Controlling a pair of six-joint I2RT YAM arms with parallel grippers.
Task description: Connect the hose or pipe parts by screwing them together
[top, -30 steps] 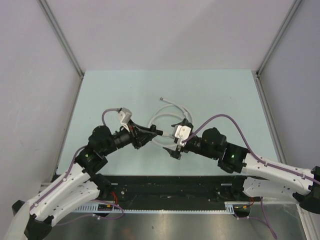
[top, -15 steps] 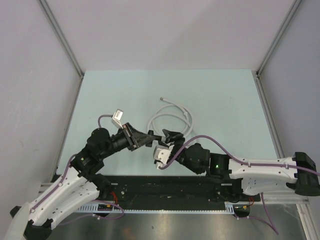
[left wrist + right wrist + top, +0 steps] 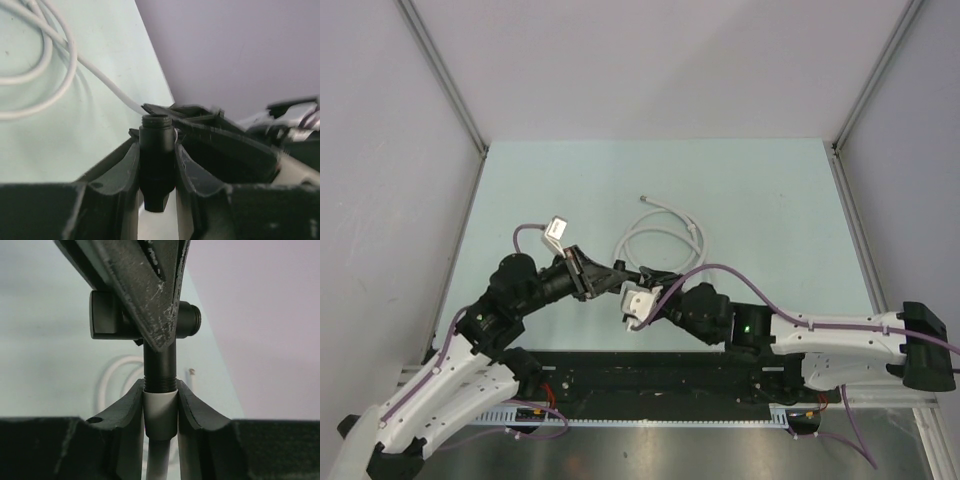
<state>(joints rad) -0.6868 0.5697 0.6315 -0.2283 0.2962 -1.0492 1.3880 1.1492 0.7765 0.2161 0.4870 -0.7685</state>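
Observation:
In the left wrist view my left gripper point(image 3: 157, 150) is shut on a black cylindrical fitting point(image 3: 156, 167) with a threaded top. From there the thin white hose point(image 3: 75, 60) runs off to loose loops on the table. In the right wrist view my right gripper point(image 3: 160, 412) is shut on the hose's white end fitting point(image 3: 160, 415). The black threaded stub point(image 3: 160, 372) enters this collar from above, under a left finger point(image 3: 145, 290). From above, the left gripper point(image 3: 610, 275) and right gripper point(image 3: 648, 280) meet tip to tip in front of the hose coil point(image 3: 665, 237).
The hose's free end point(image 3: 642, 198) lies behind the coil. Purple cables point(image 3: 740, 272) arch over both wrists. Pale walls and metal frame posts point(image 3: 480, 150) close in the pale green table point(image 3: 760, 200) on three sides. The arm bases sit along the near edge.
My right gripper has swung left with its wrist turned over, and its jaws have come in from wide open onto the white fitting. The left gripper shifted slightly, still holding the black fitting.

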